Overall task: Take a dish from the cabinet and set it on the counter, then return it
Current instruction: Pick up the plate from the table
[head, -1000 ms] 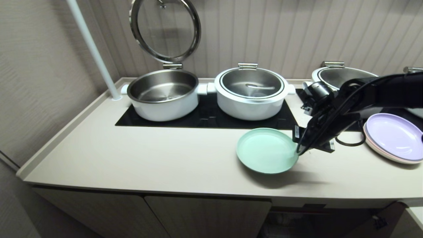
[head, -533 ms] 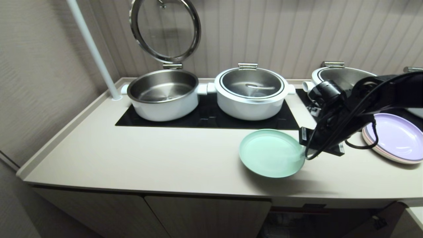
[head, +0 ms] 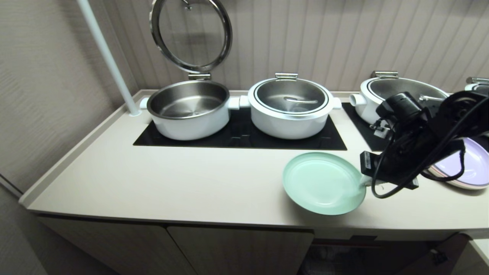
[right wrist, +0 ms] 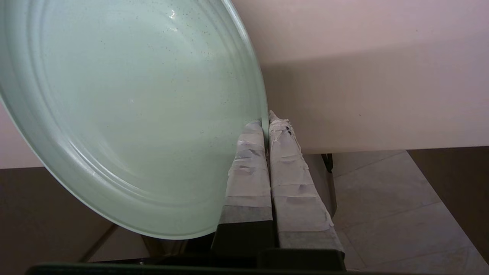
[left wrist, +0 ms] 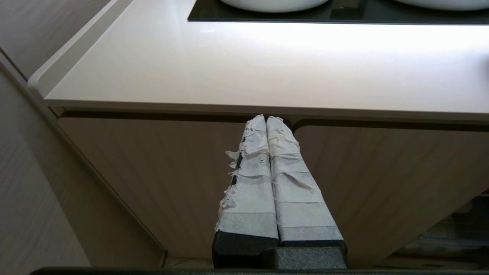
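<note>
Clamped on rim of dish [right wrist: 126,114]: right gripper [right wrist: 266,124], above counter [head: 172,183] front edge. Right wrist view shows pinch. Pressed together, empty: left gripper [left wrist: 266,121], parked before cabinet [left wrist: 160,172].

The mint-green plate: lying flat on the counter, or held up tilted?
Tilted: the right gripper pinches the plate by its rim, above the counter edge.

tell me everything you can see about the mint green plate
The mint-green plate is round and shallow, with a plain matte-looking face, faint concentric rings and a low raised rim. It looks empty and unbroken. The right gripper is shut on its rim, one taped finger on each face. It is held tilted above the front part of the counter, casting a shadow there, left of the lilac plate.
</note>
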